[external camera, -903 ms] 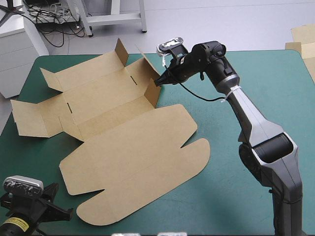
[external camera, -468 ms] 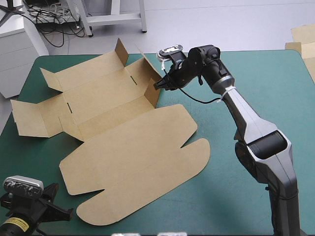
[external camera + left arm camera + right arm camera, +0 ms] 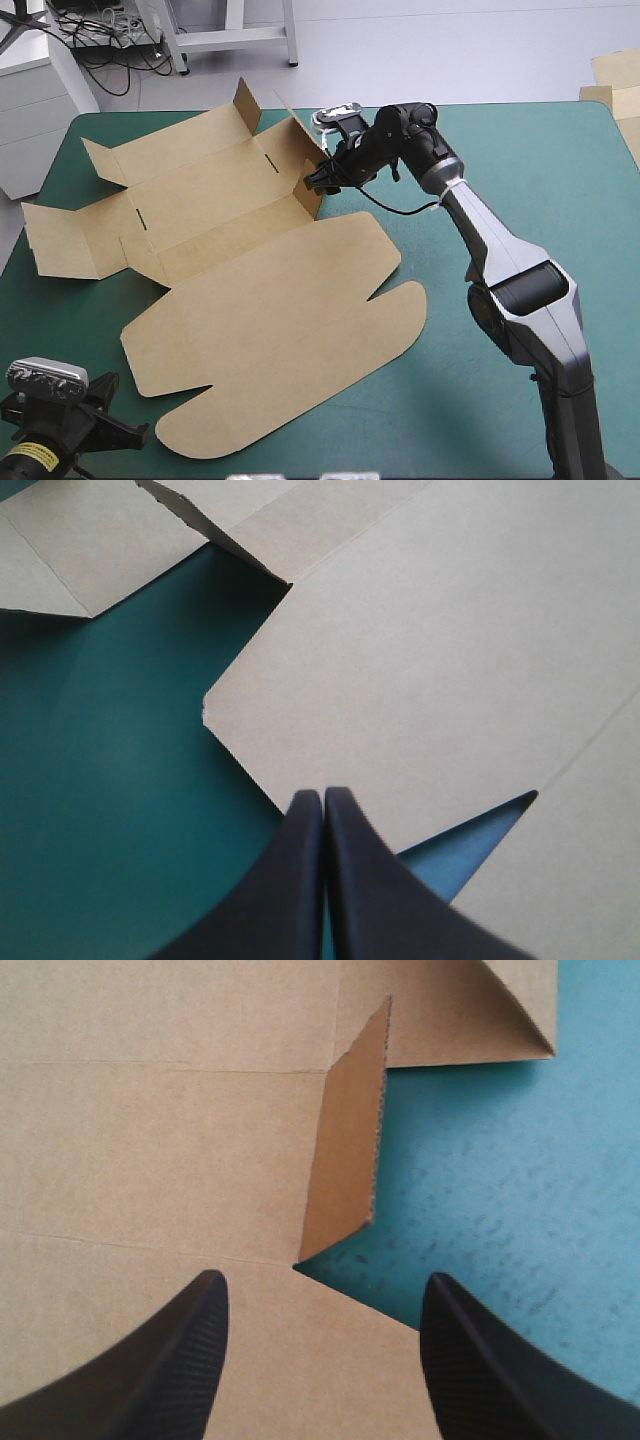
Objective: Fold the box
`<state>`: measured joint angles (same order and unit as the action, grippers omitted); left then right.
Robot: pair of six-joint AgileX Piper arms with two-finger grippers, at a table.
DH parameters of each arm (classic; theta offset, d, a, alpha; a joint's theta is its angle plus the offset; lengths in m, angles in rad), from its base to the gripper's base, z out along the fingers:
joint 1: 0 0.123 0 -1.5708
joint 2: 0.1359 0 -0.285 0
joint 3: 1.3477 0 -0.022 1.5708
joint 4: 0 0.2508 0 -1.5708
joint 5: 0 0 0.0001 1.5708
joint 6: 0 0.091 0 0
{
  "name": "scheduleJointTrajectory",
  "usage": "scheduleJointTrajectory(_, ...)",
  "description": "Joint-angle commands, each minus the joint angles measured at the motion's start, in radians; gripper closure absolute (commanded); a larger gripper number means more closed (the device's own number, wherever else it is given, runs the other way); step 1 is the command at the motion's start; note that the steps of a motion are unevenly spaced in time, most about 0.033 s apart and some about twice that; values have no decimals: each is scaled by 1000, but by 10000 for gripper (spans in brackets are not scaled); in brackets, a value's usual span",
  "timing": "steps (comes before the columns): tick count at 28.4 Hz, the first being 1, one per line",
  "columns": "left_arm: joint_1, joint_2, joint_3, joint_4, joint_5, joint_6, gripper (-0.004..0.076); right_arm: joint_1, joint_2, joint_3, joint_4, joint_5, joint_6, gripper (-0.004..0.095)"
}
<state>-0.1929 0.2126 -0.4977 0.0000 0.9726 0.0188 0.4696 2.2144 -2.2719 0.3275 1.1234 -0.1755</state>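
The right gripper [image 3: 318,179] hung released, black fingers apart, just before the upright side flap [image 3: 345,1150] of the brown box [image 3: 250,290], which lay mostly flat on the teal-green cover [image 3: 560,180]. The left gripper [image 3: 323,798] was clenched empty at the lid's [image 3: 420,660] near edge.

The box [image 3: 270,290] is brown, the cover [image 3: 570,170] teal-green.

I see a pale grey floor [image 3: 450,40] beyond the right jaws, evenly lit, with a white frame's legs [image 3: 232,38] and tangled black cables [image 3: 95,45]. A white cabinet [image 3: 30,110] stands off the table [image 3: 560,170] at its far left corner; spare brown board [image 3: 612,85] lies well right of the jaws.
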Motion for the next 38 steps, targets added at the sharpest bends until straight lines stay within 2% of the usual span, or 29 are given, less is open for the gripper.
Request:
scheduleJointTrajectory(1, -1, 18, -24, 0, -64, -6, 734, 9, -25, -32, 57, -68, -17, 365)
scheduleJointTrajectory(5, -1, 18, -24, 0, -64, -6, 734, 9, 2, -32, 48, -128, -37, 366)
scheduleJointTrajectory(11, -1, 18, -24, 0, -64, -6, 734, 7, 5, -32, 50, -278, -64, 370)
scheduleJointTrajectory(23, -1, 18, -24, 0, -64, -6, 734, 7, 66, -29, 65, -266, -60, 371)
scheduleJointTrajectory(26, -1, 18, -24, 0, -64, -6, 734, 7, 72, -29, 61, -259, -58, 469)
scheduleJointTrajectory(29, -1, 18, -24, 0, -64, -6, 734, 7, 72, -29, 61, -259, -58, 698)
scheduleJointTrajectory(31, -1, 18, -24, 0, -64, -6, 734, 7, 72, -29, 61, -259, -58, 907)
scheduleJointTrajectory(38, -1, 18, -24, 0, -64, -6, 734, 7, 72, -29, 61, -223, -95, 928)
